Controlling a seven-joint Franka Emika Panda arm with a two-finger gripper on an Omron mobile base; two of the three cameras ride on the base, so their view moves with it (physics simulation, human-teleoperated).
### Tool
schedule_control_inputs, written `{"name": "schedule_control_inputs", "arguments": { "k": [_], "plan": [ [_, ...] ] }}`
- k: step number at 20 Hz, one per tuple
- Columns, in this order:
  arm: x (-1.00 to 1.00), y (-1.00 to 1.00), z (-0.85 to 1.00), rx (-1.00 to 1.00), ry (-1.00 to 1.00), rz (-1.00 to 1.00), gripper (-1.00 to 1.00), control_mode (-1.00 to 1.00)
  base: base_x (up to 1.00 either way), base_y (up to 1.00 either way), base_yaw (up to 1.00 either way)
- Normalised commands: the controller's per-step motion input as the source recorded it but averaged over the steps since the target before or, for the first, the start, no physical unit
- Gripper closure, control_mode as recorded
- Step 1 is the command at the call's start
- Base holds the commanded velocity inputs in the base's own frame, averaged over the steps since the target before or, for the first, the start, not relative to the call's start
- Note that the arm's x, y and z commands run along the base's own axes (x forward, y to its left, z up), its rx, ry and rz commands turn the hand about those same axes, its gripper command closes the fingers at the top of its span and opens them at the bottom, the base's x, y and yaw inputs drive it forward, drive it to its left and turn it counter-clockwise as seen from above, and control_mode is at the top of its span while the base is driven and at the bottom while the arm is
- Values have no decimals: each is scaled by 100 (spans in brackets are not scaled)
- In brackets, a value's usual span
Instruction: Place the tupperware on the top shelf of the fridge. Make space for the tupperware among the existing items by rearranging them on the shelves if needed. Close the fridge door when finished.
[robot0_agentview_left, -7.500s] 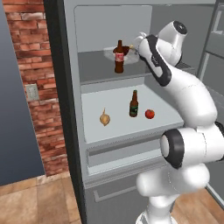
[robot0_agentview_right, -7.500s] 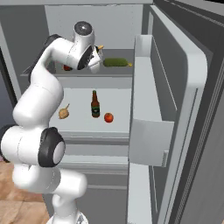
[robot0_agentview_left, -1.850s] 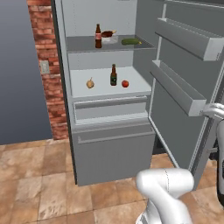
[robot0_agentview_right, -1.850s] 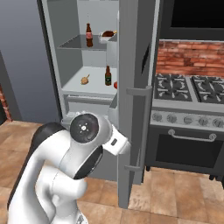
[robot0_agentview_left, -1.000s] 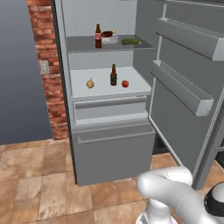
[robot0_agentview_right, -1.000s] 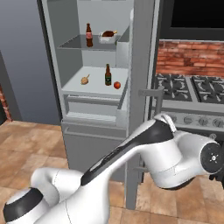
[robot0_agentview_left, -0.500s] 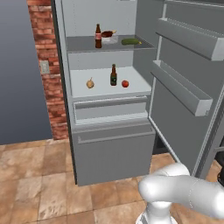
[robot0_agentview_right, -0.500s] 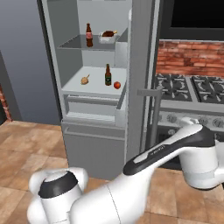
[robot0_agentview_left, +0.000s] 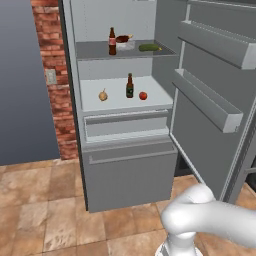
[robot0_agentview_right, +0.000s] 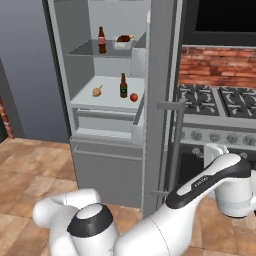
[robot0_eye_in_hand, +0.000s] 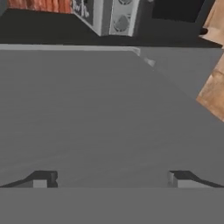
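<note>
Arm swung further right behind fridge door (robot0_eye_in_hand: 96, 118); gripper (robot0_eye_in_hand: 109, 180) wide open, empty, door's outer face just ahead; tupperware (robot0_agentview_left: 125, 42) shelved; next: push door shut.

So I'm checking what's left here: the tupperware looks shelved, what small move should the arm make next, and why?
Probably press forward against the outer face of the fridge door to start swinging it shut. The tupperware already sits on the top shelf beside the cola bottle, the door stands wide open, and the open gripper faces the flat grey panel close up, holding nothing.
</note>
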Motion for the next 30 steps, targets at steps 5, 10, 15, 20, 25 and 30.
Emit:
{"name": "schedule_control_inputs", "arguments": {
  "k": [5, 10, 15, 20, 25, 30],
  "plan": [
    [23, 70, -40, 1, 6, 15, -100, -100, 0, 0, 0],
    [23, 82, -13, 0, 0, 18, -100, -100, 0, 0, 0],
    [6, 90, 0, 1, -2, 18, -100, -100, 0, 0, 0],
    [0, 100, 0, 0, -11, 15, -100, -100, 0, 0, 0],
    [0, 100, 0, -1, -18, 8, -100, -100, 0, 0, 0],
    [0, 100, 0, -5, -27, 0, -100, -100, 0, 0, 0]
  ]
}}
